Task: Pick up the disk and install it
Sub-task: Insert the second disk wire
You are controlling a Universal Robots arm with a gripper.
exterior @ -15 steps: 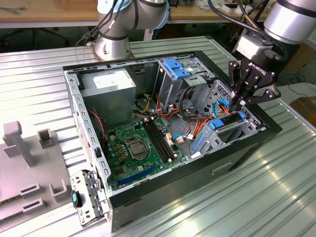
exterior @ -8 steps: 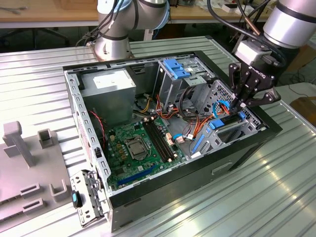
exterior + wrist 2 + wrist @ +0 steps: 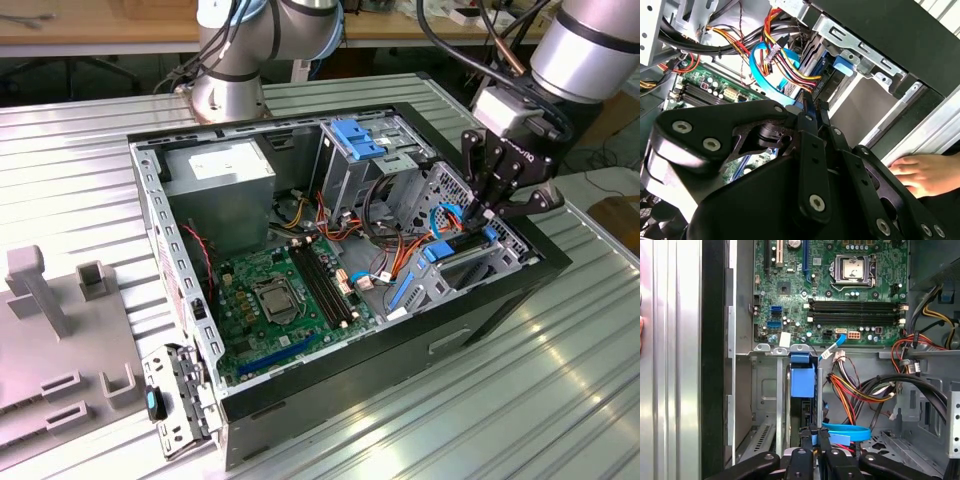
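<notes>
- Gripper (image 3: 488, 208) at the top of the open computer case's drive bay, fingers (image 3: 806, 436) drawn together.
- Disk (image 3: 802, 382) seated upright in its bay, just beyond the fingertips.
- Hand (image 3: 922, 172) resting beside the case.

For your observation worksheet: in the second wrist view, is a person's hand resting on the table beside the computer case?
Yes, a hand lies flat on the ribbed metal table just outside the black wall of the computer case.

A ribbed metal table (image 3: 560, 400) carries an open computer case (image 3: 470, 330), a grey fixture with upright blocks (image 3: 60, 330), and the arm's base (image 3: 225, 95).
</notes>
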